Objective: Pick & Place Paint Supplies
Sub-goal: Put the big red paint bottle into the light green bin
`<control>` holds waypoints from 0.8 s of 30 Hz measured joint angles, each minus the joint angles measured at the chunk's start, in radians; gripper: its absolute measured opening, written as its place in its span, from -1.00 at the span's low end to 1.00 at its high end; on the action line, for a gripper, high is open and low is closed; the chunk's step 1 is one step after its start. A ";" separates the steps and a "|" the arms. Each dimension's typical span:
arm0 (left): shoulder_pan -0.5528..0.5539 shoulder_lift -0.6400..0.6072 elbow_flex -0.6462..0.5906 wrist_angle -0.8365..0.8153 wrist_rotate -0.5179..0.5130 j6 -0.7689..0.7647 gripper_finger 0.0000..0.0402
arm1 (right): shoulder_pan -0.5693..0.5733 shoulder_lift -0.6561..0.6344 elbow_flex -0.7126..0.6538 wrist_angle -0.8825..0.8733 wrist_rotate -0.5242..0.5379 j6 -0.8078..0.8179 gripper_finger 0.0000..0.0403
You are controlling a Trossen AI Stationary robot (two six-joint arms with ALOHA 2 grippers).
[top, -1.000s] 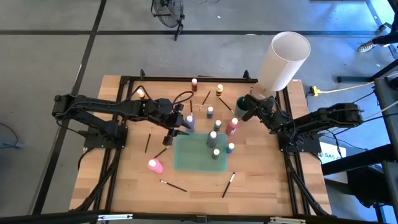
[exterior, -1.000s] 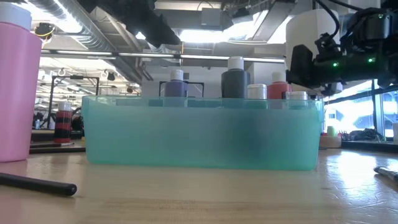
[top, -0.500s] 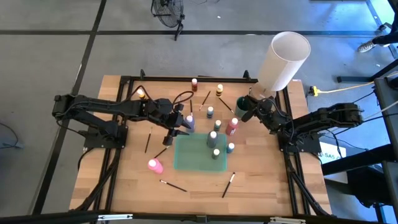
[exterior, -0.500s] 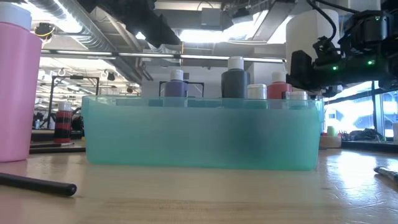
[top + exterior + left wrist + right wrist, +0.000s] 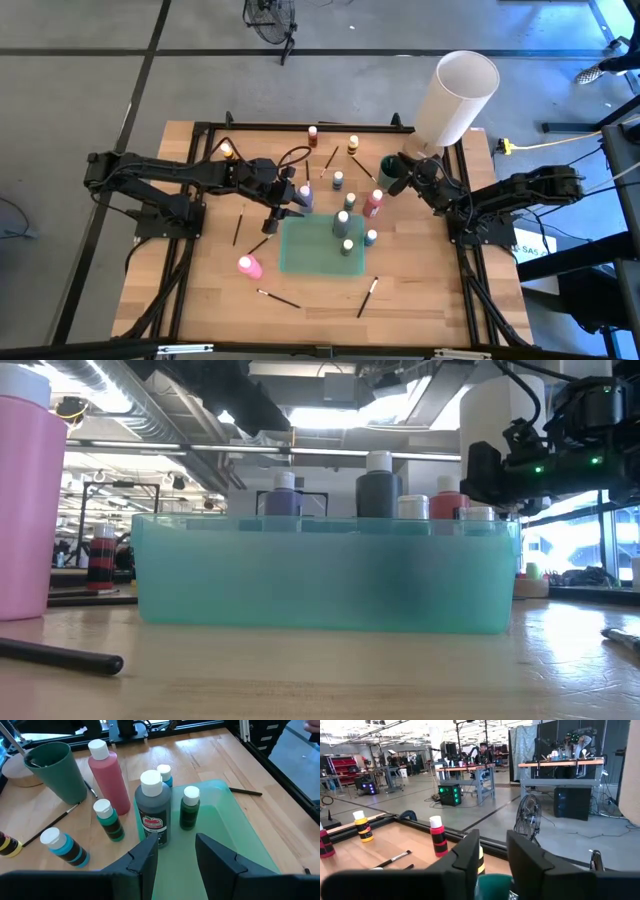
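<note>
I'm two bottles into the teal tray [image 5: 310, 247], dark bottle [image 5: 341, 224] and green bottle [image 5: 347, 247] inside, others and brushes strewn around it, left end effector [image 5: 292, 212] parted, empty beside it, right end effector [image 5: 398, 173] slightly parted over the green cup [image 5: 388, 172] beyond it.

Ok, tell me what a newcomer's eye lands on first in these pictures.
First the tall white cylinder at the table's far right corner, towering over everything. Then the translucent green tray at the table's middle, with a dark bottle and a small green one standing in it. The pink bottle stands alone on the wood left of the tray, filling the low view's left edge.
</note>
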 joint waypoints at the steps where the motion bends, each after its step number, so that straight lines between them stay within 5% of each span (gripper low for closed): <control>1: 0.000 0.000 0.000 0.000 0.000 0.000 -0.37 | 0.000 0.000 0.000 0.000 -0.001 0.000 -0.44; 11: 0.000 0.000 0.000 0.000 0.000 0.000 -0.37 | 0.026 0.000 0.000 0.101 -0.004 -0.050 -0.06; 17: 0.000 0.000 0.000 -0.001 0.000 0.000 -0.37 | 0.139 0.000 0.000 0.270 -0.154 -0.244 -0.02; 24: 0.000 0.000 0.000 -0.001 0.000 0.000 -0.37 | 0.252 -0.011 0.012 0.308 -0.159 -0.368 -0.02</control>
